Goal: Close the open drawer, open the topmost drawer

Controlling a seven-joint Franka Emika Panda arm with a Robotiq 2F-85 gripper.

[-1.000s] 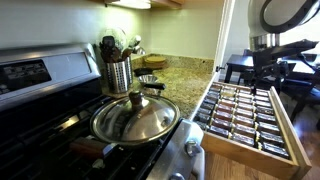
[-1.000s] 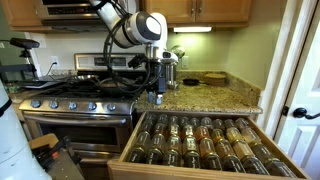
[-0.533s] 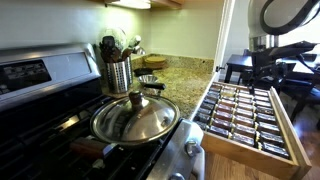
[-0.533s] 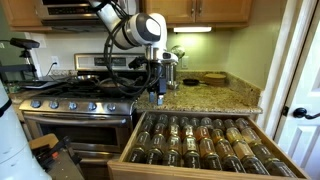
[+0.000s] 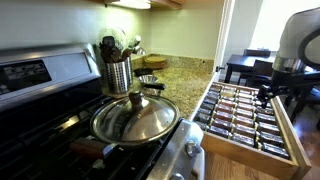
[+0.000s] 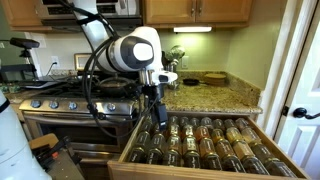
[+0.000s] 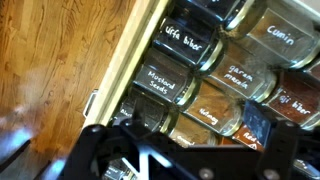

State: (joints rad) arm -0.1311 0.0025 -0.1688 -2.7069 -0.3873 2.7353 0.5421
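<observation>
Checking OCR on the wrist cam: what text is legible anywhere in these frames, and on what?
"Mustard Seeds": spice jar in the open drawer, wrist view.
"Cumin": second jar, wrist view.
Neighbouring jar labels: handwritten, several legible, such as "Urfa biber" and "garam masala".
Stove control panel: too small to read.

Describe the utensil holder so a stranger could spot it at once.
Find the stove, then the speckled stone counter beside it. At the counter's stove-side end, behind the pan's shiny lid, stands the utensil holder: the only tall perforated metal can, stuffed with utensils.
</observation>
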